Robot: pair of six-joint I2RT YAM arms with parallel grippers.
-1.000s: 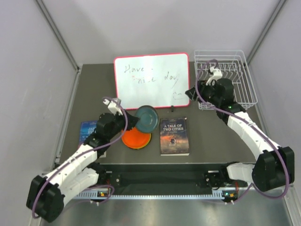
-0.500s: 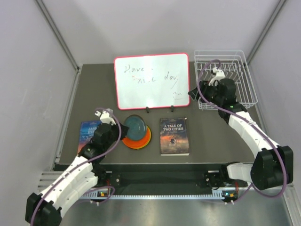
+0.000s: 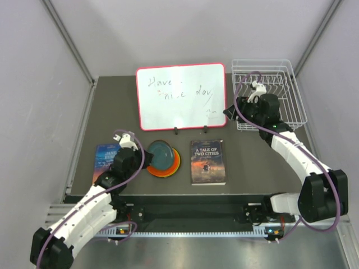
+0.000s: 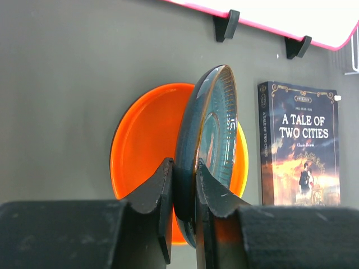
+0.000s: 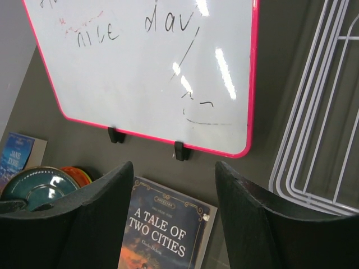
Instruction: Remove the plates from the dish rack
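Gripping the teal plate [image 4: 210,140] only by its rim, my left gripper [image 4: 182,168] risks dropping it on the orange plate [image 4: 146,140]; right gripper [image 5: 174,168] wide, empty.

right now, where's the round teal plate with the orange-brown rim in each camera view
Top external: teal plate left of centre, over the round orange plate.
Left wrist: centre, on edge, pinched in the left gripper.
Right wrist: bottom-left corner.
Shared landmark: the "A Tale of Two Cities" book, right of the plate in every view.
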